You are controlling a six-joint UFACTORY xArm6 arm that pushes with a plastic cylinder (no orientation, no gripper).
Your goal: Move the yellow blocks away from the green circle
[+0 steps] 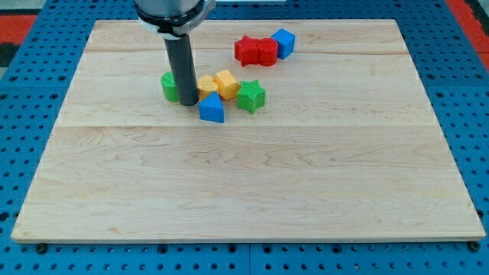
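The green circle lies at the upper left of the wooden board, partly hidden behind my rod. My tip rests on the board just right of the green circle and left of a yellow block. A second yellow block sits right of the first, touching it. A blue triangle-like block lies just below the yellow blocks, close to my tip's right.
A green star-like block sits right of the yellow blocks. Two red blocks and a blue cube cluster near the view's top. Blue pegboard surrounds the board.
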